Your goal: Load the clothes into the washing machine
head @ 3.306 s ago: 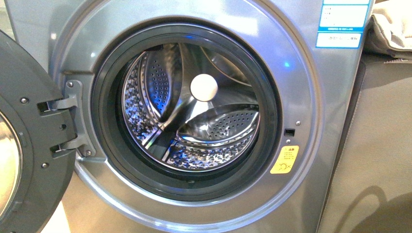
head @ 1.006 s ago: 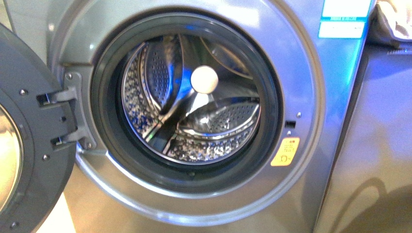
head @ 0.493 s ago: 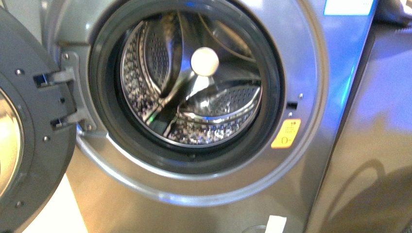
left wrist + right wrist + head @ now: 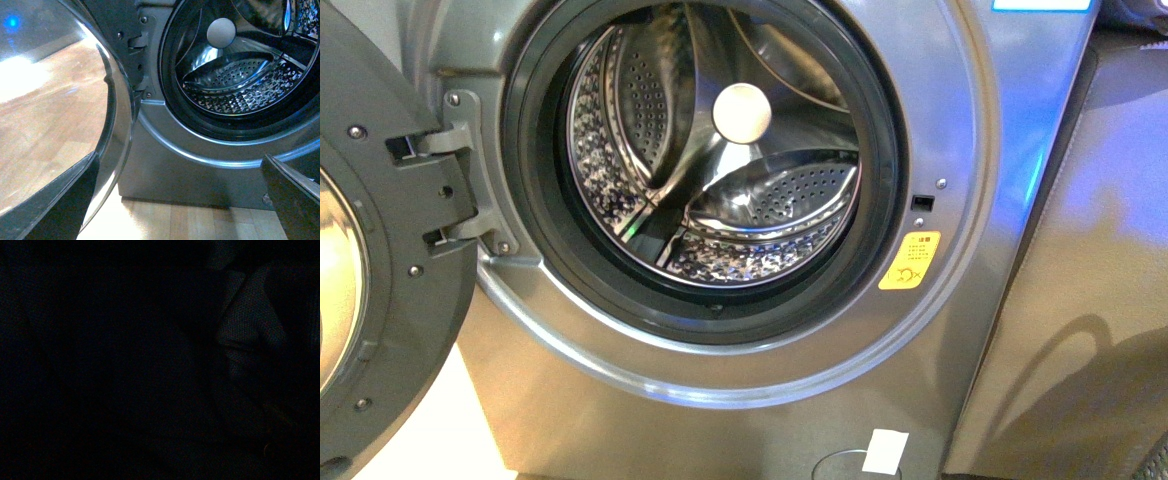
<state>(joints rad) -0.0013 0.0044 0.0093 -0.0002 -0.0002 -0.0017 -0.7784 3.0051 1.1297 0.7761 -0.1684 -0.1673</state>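
Front view: facing the washing machine (image 4: pixel 970 120) close and nearly head-on, with its silver-grey front filling most of the picture. Seeing the dark grey door (image 4: pixel 410 290) swung wide to the left on its hinge (image 4: pixel 455 190), leaving the porthole uncovered. Looking through the dark rubber gasket (image 4: pixel 535 230) into the perforated steel drum (image 4: pixel 620 110), with a pale round disc (image 4: pixel 741 112) sitting at its far wall. Noting a yellow sticker (image 4: pixel 909 260) just right of the porthole and a small white slip (image 4: pixel 885 451) low on the front panel. Picking up blue light glinting on the metal. Catching a patch of pale floor (image 4: pixel 440 440) under the open door at the left, and a flat grey-brown surface (image 4: pixel 1090 300) just right of the machine, carrying a curved shadow.

Left wrist view: looking up from low down and from the left at the porthole and drum. Seeing the door's glass bowl (image 4: pixel 50 115) near at the left, mirroring warm wood tones and a blue spot. Showing the floor here as pale wooden boards running up to the machine's foot. Framing all this between the two dark fingers (image 4: pixel 65 205) of the left pincer (image 4: pixel 179 165), spread wide apart, released and gripping nothing, hanging in front of the machine's lower front.

Right wrist view: being very dark, showing only faint folds of grey woven cloth at the upper right. Being unable to tell whether the right pincer is clenched or released, or where the clothes are lying.
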